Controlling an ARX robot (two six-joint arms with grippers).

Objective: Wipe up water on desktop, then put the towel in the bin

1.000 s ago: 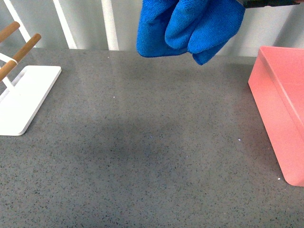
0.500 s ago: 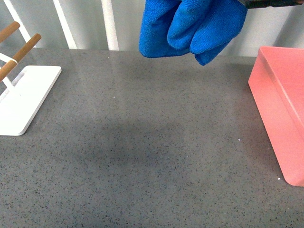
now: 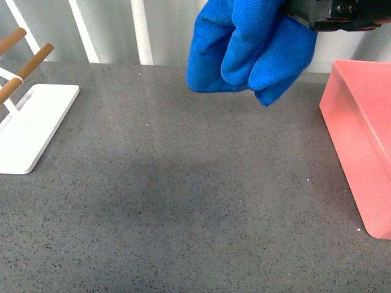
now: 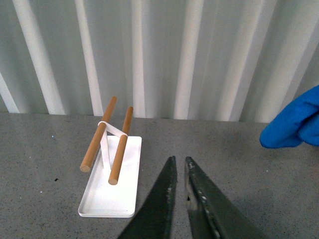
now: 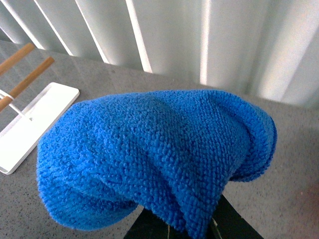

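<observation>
The blue towel [image 3: 247, 49] hangs bunched in the air above the far part of the grey speckled desktop [image 3: 183, 183]. My right gripper [image 3: 324, 15] is shut on the towel at the top right of the front view, left of the pink bin [image 3: 360, 128]. In the right wrist view the towel [image 5: 154, 159] covers the jaws, with only their dark tips showing below it. My left gripper [image 4: 178, 164] is shut and empty, above the desktop [image 4: 249, 189]. The towel's edge [image 4: 294, 124] shows to its right.
A flat white stand [image 3: 30, 125] with wooden rods [image 3: 24, 67] sits at the left of the desktop, also in the left wrist view [image 4: 112, 184]. A white ribbed wall [image 3: 110, 30] runs behind the desk. The bin stands at the right edge.
The towel and my right gripper have moved slightly right and lower, toward the bin; more of the gripper body now shows. The left arm has not visibly moved.
</observation>
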